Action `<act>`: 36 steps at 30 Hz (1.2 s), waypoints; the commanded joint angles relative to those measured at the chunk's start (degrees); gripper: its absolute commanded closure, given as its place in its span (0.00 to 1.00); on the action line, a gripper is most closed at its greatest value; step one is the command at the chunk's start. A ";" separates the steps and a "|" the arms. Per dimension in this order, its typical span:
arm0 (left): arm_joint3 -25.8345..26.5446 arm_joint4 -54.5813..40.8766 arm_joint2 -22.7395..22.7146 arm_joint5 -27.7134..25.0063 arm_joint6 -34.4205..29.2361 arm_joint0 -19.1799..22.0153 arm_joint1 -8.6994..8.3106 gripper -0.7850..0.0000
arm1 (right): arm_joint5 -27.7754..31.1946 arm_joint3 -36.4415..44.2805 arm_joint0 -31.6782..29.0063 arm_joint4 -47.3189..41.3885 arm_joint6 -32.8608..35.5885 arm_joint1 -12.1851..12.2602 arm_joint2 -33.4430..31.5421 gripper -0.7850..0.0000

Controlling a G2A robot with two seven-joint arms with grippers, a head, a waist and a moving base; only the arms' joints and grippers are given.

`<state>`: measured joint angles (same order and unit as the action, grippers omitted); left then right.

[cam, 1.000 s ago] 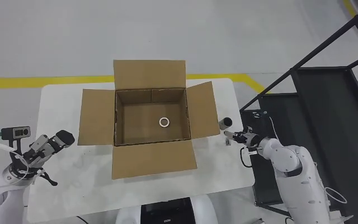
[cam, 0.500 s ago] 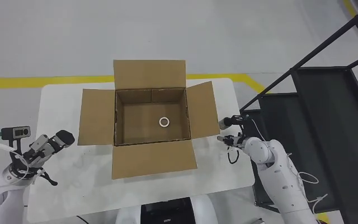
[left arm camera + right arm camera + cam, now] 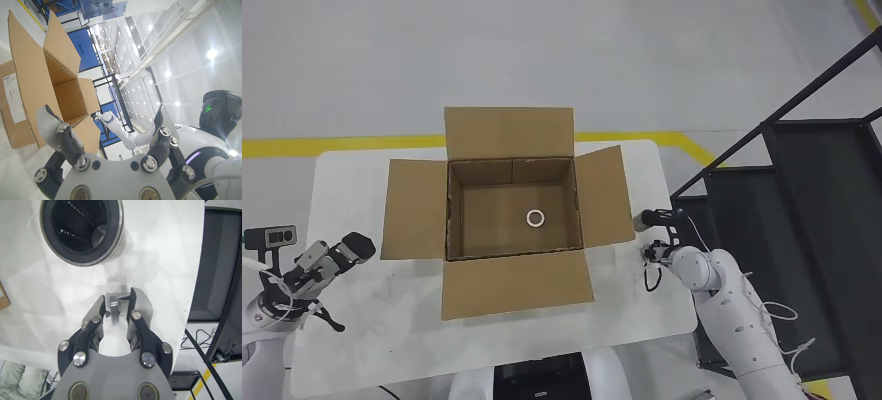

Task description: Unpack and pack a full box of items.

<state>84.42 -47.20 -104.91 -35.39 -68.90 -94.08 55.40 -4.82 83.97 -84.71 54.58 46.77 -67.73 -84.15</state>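
An open cardboard box [image 3: 514,212] stands mid-table with its flaps spread; one small white ring [image 3: 535,217] lies on its floor. My right gripper [image 3: 117,302] is at the table's right edge, by the box's right flap, closing on a small metal bracket [image 3: 115,311] that rests on the white tabletop. Just beyond it lies a metal cylinder with a black bore [image 3: 83,232], also visible from above as the cylinder [image 3: 647,215]. My left gripper [image 3: 103,108] is over the table's left edge, open and holding nothing, facing the box [image 3: 62,85].
White table [image 3: 372,320] with bare surface in front of and beside the box. A black metal rack [image 3: 802,200] stands close to the table's right edge, beside the right arm. A yellow floor line [image 3: 342,145] runs behind the table.
The right arm drew in toward the table and its gripper turned from beside the cylinder to over the small bracket. The left arm kept still.
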 commanded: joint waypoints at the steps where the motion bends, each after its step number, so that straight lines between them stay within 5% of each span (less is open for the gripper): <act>1: 0.00 0.00 0.00 0.00 0.00 0.00 0.00 0.00 | -1.09 1.07 -0.71 1.04 -0.02 0.09 -0.13 1.00; 24: 0.00 0.00 0.00 0.00 0.00 0.00 0.00 0.00 | 6.63 36.91 -24.89 -12.82 -10.02 1.33 -20.43 1.00; 30: 0.00 0.00 0.00 0.00 0.00 0.00 0.00 0.00 | 11.02 44.54 -23.72 -14.97 -10.17 1.55 -20.78 1.00; 36: 0.00 0.00 0.00 0.00 0.00 0.00 0.00 0.00 | 13.20 48.42 -15.95 -15.04 -3.80 2.06 -14.32 1.00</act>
<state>84.42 -47.20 -104.91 -35.39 -68.90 -94.08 55.40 8.35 132.28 -102.61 39.09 41.14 -65.77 -100.21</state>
